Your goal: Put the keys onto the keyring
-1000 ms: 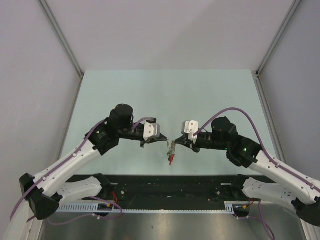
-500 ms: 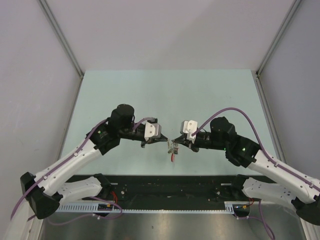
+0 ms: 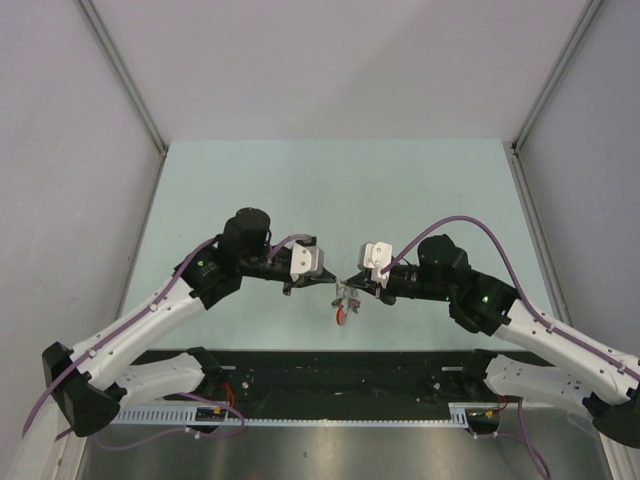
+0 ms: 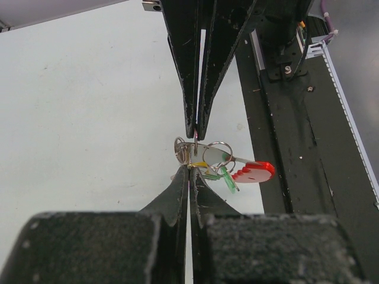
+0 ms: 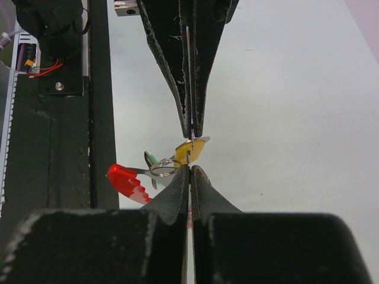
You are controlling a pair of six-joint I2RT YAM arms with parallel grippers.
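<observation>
1. Top external view: the left gripper (image 3: 331,279) and the right gripper (image 3: 351,282) meet tip to tip over the near part of the pale green table (image 3: 330,190). The keys (image 3: 343,302) hang in a small bunch between the tips.
2. Both pairs of jaws are pressed together, with no gap showing at the tips.
3. Right wrist view: the left gripper's tips pinch the upper edge of the yellow key (image 5: 193,147). Just below it, the right gripper's tips close on a wire loop of the keyring (image 5: 164,168).
4. Left wrist view: the green key (image 4: 228,184) hangs from the keyring loops, just beside the left tips.
5. A red plastic piece (image 4: 254,171) with a pale notched edge juts sideways from the loops on a metal shank, towards the black base rail (image 4: 296,148). Whether it is a key head or a tag cannot be told.
</observation>
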